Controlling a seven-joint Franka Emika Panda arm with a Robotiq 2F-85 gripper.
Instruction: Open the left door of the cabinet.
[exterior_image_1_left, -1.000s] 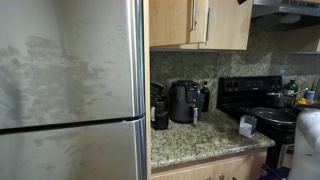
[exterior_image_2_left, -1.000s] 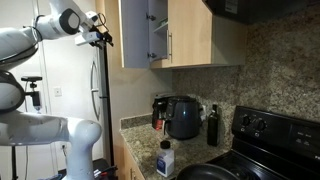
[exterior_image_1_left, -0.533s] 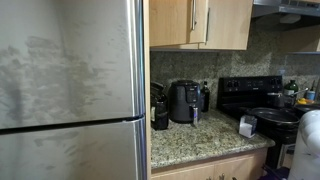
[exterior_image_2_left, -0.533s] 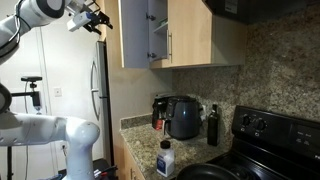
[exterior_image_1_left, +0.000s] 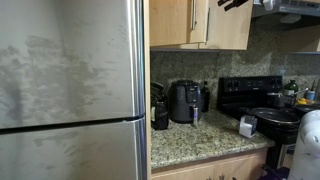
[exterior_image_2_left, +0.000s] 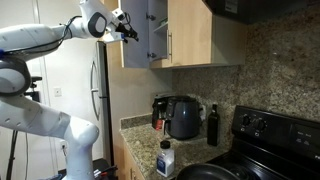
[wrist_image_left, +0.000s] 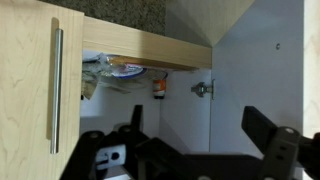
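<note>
The left door (exterior_image_2_left: 135, 38) of the cabinet (exterior_image_2_left: 192, 35) stands swung wide open, baring the shelves inside. The twin door (wrist_image_left: 30, 80), with its silver bar handle (wrist_image_left: 56, 90), is shut. The claw (exterior_image_2_left: 127, 27) hangs just beside the open door's inner face. In the wrist view its fingers are spread apart, gripping nothing. Below, a black air fryer (exterior_image_2_left: 183, 118) sits on the granite tabletop (exterior_image_1_left: 200, 140) beside the stainless refrigerator (exterior_image_1_left: 70, 90).

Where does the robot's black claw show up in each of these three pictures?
In an exterior view: black gripper at the top edge, right of centre, in front of the light tan wood wall cabinet.
In an exterior view: upper left, beside the cabinet.
Wrist view: along the bottom, fingers spread, cabinet ahead.
Shared landmark: the cabinet.
</note>
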